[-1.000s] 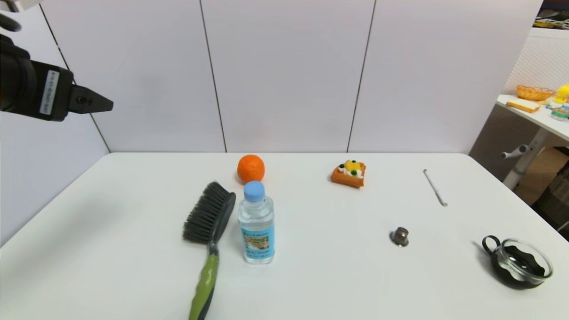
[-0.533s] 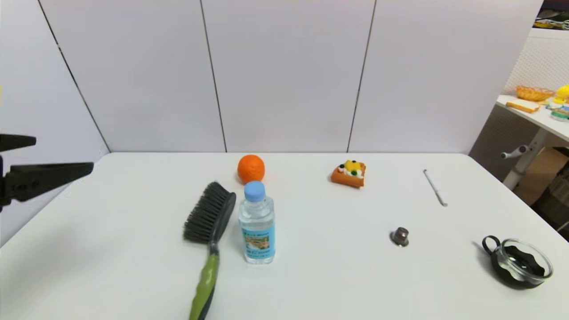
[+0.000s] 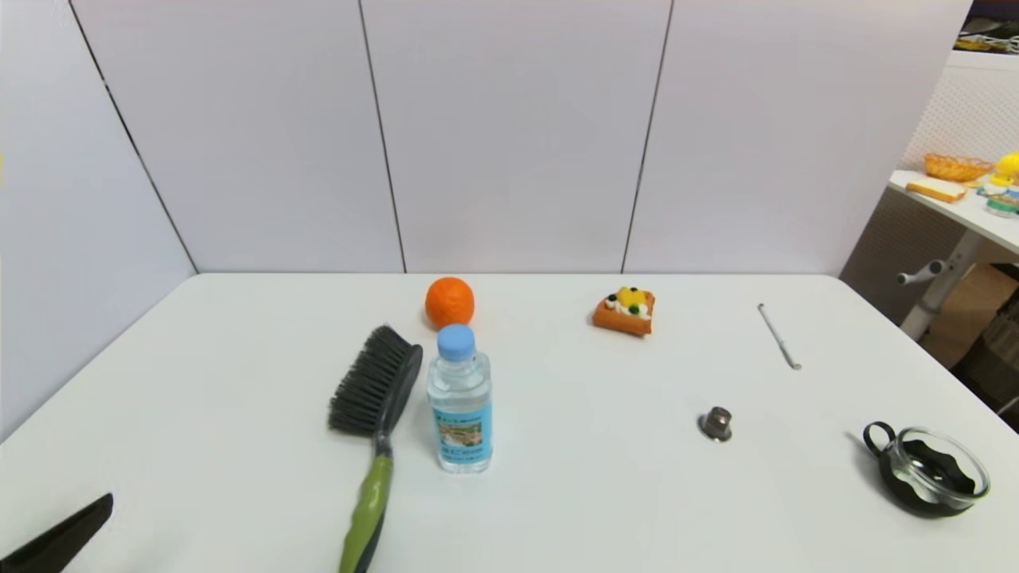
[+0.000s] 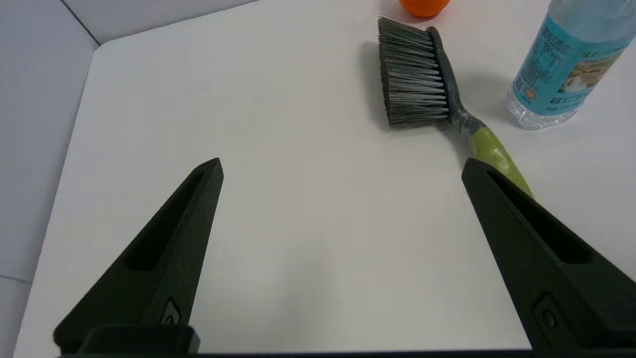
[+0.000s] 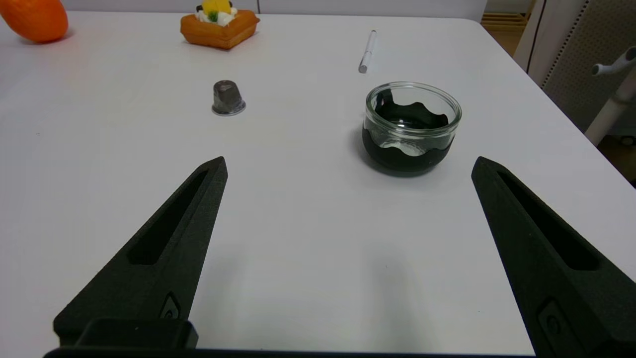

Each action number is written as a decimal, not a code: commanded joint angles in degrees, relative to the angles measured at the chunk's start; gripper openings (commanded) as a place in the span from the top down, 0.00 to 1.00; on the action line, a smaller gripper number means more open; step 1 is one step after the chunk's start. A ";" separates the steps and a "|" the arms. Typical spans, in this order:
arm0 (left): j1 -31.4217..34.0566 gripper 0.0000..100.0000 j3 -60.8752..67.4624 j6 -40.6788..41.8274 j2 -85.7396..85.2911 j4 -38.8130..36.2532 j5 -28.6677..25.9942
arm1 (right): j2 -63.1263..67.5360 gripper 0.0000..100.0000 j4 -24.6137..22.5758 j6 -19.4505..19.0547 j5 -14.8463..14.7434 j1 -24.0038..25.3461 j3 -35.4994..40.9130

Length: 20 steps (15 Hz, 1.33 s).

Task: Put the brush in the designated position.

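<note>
Table [image 3: 199, 358] space is carrying the brush [image 3: 372, 414], lying flat with its long axis running front to back, bristles far, green handle near, just beside the bottle [image 3: 459, 402]. Left gripper [image 4: 343, 169], jaws spread wide and empty, is hovering nearer, the handle lying toward its right finger. Right gripper [image 5: 348, 166], also spread empty, is sitting well apart. Bottle's label writing is unreadable.

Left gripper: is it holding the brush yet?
No. The left gripper is open over bare table, and the brush lies apart from it beside the bottle.
</note>
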 commanded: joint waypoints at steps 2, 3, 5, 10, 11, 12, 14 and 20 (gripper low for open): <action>5.23 0.00 20.15 -4.12 -27.21 -2.91 -0.45 | 0.09 0.00 0.02 -0.03 0.02 0.01 0.09; 5.05 0.00 22.08 -4.38 -30.81 -2.82 -0.18 | 0.09 0.00 0.02 -0.03 0.02 0.01 0.09; 4.96 0.00 24.01 -4.03 -32.66 -3.09 2.28 | 0.09 0.00 0.02 -0.03 0.02 0.01 0.09; 4.96 0.00 25.77 -5.08 -32.66 -7.04 2.72 | 0.09 0.00 0.02 -0.03 0.02 0.01 0.09; 4.88 0.00 25.77 -5.35 -32.66 -7.04 2.80 | 0.09 0.00 0.02 -0.03 0.02 0.01 0.09; 4.96 0.00 25.77 -5.44 -32.66 -7.04 2.80 | 0.09 0.00 0.02 -0.03 0.02 0.01 0.09; 4.88 0.00 25.77 -5.44 -32.66 -7.04 2.80 | 0.09 0.00 0.02 -0.03 0.02 0.01 0.09; 4.96 0.00 25.77 -5.44 -32.66 -7.13 2.80 | 0.09 0.00 0.02 -0.03 0.02 0.01 0.09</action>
